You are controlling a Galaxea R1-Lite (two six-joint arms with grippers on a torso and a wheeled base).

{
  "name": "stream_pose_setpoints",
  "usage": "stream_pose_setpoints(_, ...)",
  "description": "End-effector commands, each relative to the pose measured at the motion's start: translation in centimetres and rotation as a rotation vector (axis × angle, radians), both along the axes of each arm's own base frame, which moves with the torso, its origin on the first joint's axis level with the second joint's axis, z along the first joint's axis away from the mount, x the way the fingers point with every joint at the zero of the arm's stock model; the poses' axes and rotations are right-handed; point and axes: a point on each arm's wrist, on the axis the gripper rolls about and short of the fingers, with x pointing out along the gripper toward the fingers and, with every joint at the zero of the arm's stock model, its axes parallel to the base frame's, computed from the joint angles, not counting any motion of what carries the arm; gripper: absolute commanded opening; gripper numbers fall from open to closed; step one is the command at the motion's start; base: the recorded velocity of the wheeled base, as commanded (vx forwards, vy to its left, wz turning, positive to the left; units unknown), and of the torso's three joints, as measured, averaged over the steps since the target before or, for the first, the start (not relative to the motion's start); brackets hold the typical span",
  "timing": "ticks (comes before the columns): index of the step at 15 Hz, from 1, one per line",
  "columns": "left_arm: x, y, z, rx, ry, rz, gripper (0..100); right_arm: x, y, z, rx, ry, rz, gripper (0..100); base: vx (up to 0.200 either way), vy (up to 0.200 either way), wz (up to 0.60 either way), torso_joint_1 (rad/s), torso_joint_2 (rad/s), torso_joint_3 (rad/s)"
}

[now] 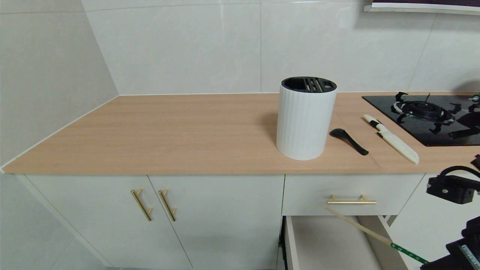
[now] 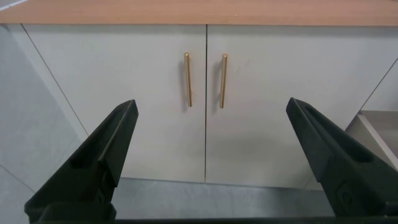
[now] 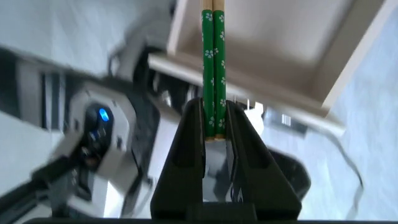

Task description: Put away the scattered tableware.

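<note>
Chopsticks (image 3: 212, 56) held at the open drawer (image 1: 330, 240), other tableware on the surface (image 1: 150, 131).
The left gripper (image 2: 211, 109) faces the cabinet doors (image 2: 124, 74), fingers spread wide and empty. The white holder (image 1: 305, 120), black spoon (image 1: 348, 141) and knife (image 1: 392, 139) rest on the surface. The right gripper (image 3: 214, 127) has its fingers clamped on the chopsticks, which point over the drawer.

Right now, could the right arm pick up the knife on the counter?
Probably not yet: the right gripper is shut on the chopsticks, low by the open drawer. Nothing covers the knife, so it looks free afterwards.
</note>
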Motion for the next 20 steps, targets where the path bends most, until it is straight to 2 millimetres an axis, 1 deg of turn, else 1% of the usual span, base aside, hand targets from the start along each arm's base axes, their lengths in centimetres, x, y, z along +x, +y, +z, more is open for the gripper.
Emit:
stream_pose_setpoints(1, 0.0, 0.0, 0.0, -0.001, 0.000, 0.000, 100, 2.1, 1.4, -2.5, -0.061, 0.134, 0.009, 0, 0.000, 0.000, 0.00, 0.000, 0.00, 0.000)
stream_pose_setpoints(4, 0.0, 0.0, 0.0, -0.001, 0.002, 0.002, 100, 3.5, 2.0, -3.7, -0.069, 0.166, -0.016, 0, 0.000, 0.000, 0.00, 0.000, 0.00, 0.000)
stream_pose_setpoints(6, 0.0, 0.0, 0.0, -0.001, 0.002, 0.000, 100, 3.7, 2.1, -3.8, -0.057, 0.155, -0.038, 0, 0.000, 0.000, 0.00, -0.115, 0.29, 0.173)
stream_pose_setpoints(14, 0.0, 0.0, 0.0, -0.001, 0.000, 0.000, 100, 4.1, 2.3, -4.5, -0.047, 0.132, -0.044, 0, 0.000, 0.000, 0.00, -0.170, 0.46, 0.284)
stream_pose_setpoints(20, 0.0, 0.0, 0.0, -0.001, 0.000, 0.002, 100, 4.4, 2.5, -5.0, -0.041, 0.120, -0.043, 0, 0.000, 0.000, 0.00, -0.133, 0.46, 0.316)
